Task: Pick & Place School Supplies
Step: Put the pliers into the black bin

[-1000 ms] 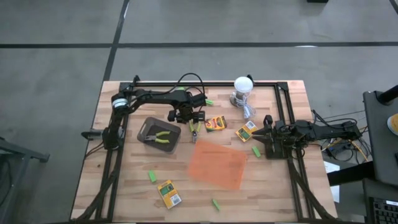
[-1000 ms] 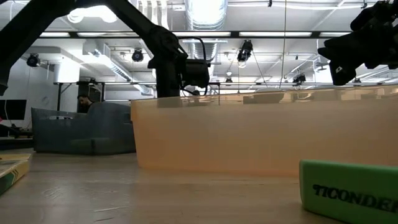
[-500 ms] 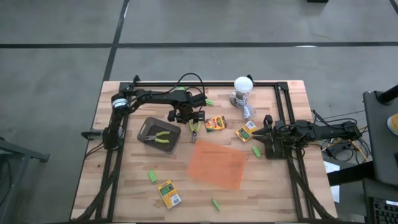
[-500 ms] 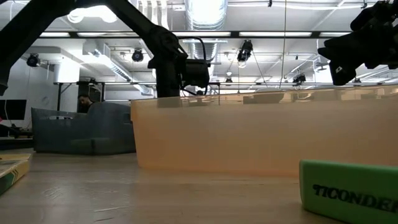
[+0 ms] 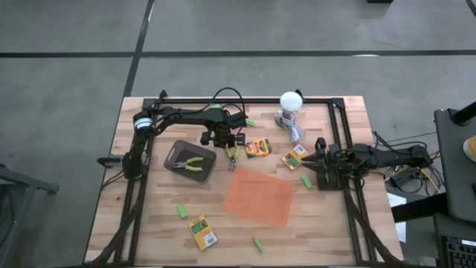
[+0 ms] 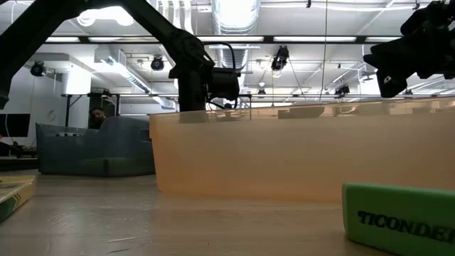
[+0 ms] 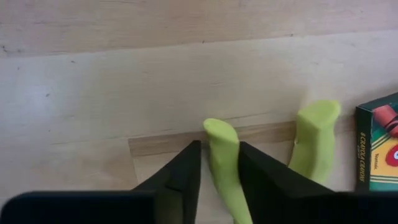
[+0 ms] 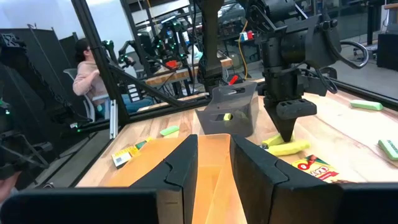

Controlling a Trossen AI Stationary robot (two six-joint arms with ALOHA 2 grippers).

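From above, the left gripper (image 5: 230, 146) sits down on the yellow-green pliers (image 5: 232, 153) beside a glossy crayon box (image 5: 258, 147) on the pale plank table (image 5: 149, 223); the right gripper (image 5: 318, 162) waits near the translucent orange tray (image 5: 260, 196)

Left wrist view — the dark fingers (image 7: 180, 177) now clench one rubbery handle of the pliers (image 7: 222, 158); a moment ago they stood wide

Right wrist view — the right fingers (image 8: 186, 163) stand slightly apart, holding nothing

Robotics lab: exposed ceiling ducts (image 6: 234, 14), strip lights, other arm rigs (image 8: 161, 37), concrete floor (image 5: 67, 74).
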